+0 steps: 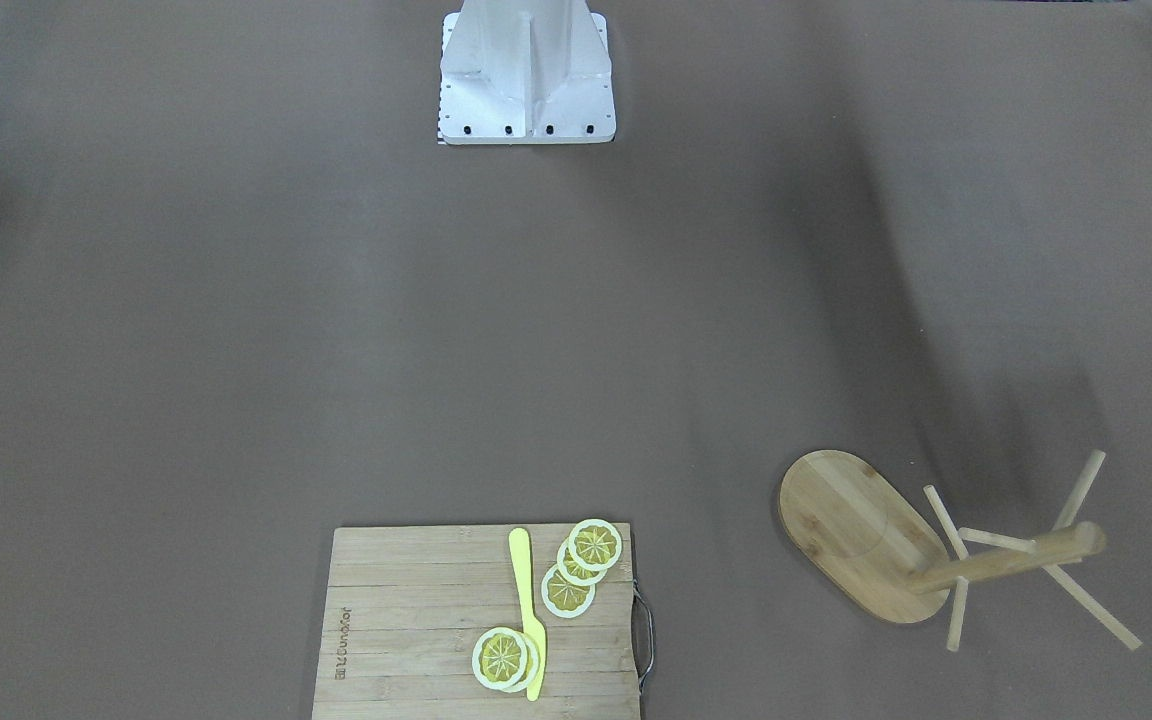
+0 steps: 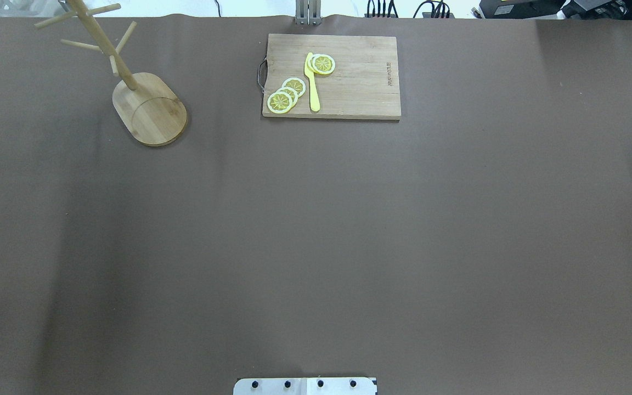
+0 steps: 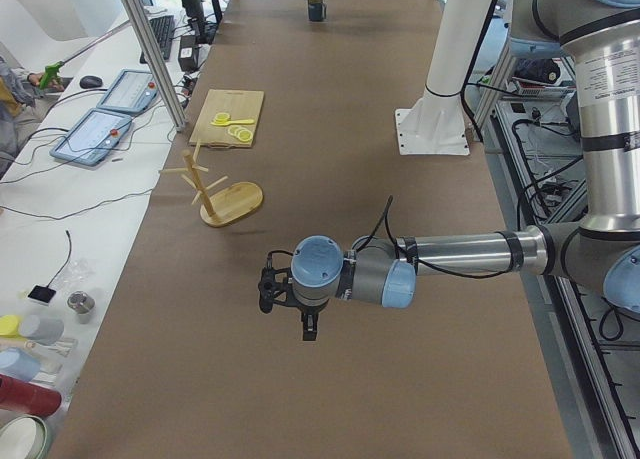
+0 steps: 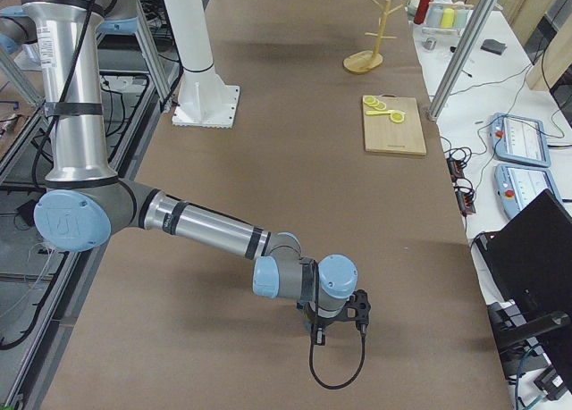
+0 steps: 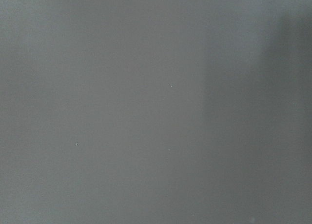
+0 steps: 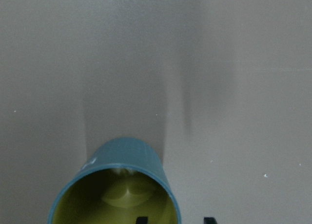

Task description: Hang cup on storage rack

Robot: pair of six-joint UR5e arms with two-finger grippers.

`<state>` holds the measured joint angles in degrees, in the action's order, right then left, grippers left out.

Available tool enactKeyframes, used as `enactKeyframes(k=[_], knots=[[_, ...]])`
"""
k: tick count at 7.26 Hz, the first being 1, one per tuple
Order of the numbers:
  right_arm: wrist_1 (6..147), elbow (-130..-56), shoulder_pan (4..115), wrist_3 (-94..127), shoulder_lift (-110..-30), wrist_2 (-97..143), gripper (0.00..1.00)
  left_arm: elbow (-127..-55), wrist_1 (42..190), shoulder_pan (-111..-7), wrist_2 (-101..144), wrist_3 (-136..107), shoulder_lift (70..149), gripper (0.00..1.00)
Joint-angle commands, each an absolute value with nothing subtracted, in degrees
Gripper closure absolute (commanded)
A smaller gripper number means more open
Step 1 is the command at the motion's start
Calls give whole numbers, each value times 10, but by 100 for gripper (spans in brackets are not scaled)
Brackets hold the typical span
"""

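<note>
The dark teal cup (image 6: 124,158) with a yellow inside stands upright on the brown table, low in the right wrist view. It also shows small at the far end in the exterior left view (image 3: 316,11). My right gripper (image 6: 175,219) is open. One fingertip (image 6: 141,219) is over the cup's mouth and the other is outside its wall. The bamboo storage rack (image 2: 148,109) stands empty at the table's far left corner, seen too in the front view (image 1: 861,535). My left gripper (image 3: 268,289) hovers over bare table. I cannot tell whether it is open or shut.
A wooden cutting board (image 2: 360,77) with lemon slices (image 2: 286,93) and a yellow knife (image 2: 312,82) lies at the far middle edge. The white robot base (image 1: 526,80) stands at the near edge. Bottles and control pads sit on the side benches.
</note>
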<state>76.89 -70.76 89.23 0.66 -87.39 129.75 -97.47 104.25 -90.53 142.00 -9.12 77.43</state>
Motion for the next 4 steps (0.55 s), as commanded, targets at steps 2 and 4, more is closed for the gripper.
enactKeyframes(k=[2, 4], knots=[[770, -685, 889, 11, -860, 1300, 53, -974, 1042, -905, 1419, -91, 774, 2], [769, -685, 883, 15, -860, 1301, 52, -975, 1042, -905, 1421, -91, 774, 2]])
